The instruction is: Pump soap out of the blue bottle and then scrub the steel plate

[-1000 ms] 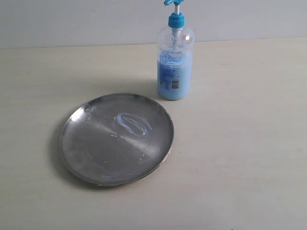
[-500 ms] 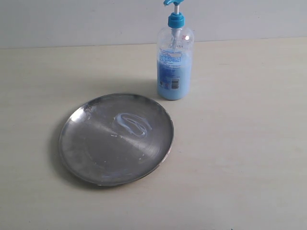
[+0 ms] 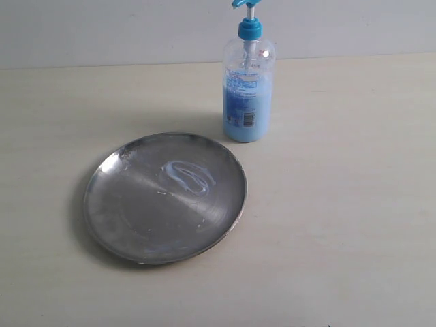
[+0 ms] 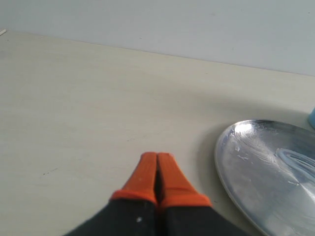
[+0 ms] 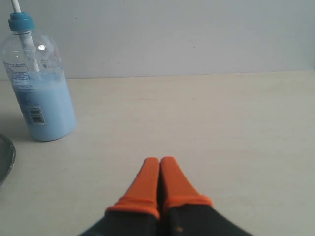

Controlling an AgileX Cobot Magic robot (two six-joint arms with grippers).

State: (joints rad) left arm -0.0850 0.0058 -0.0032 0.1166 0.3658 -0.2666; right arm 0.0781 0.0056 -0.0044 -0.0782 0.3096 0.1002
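The steel plate (image 3: 165, 197) lies flat on the table, round and shiny, with a thin looping smear of soap (image 3: 187, 177) near its middle. Just behind its far right rim stands the blue bottle (image 3: 248, 92), upright, half full of light-blue liquid, pump head cut off by the frame top. In the left wrist view my left gripper (image 4: 157, 156) is shut and empty, beside the steel plate (image 4: 266, 172). In the right wrist view my right gripper (image 5: 160, 160) is shut and empty, well short of the blue bottle (image 5: 42, 93). Neither gripper appears in the exterior view.
The pale table (image 3: 354, 204) runs back to a plain light wall (image 3: 122, 30). The plate's rim (image 5: 6, 157) just shows at one edge of the right wrist view.
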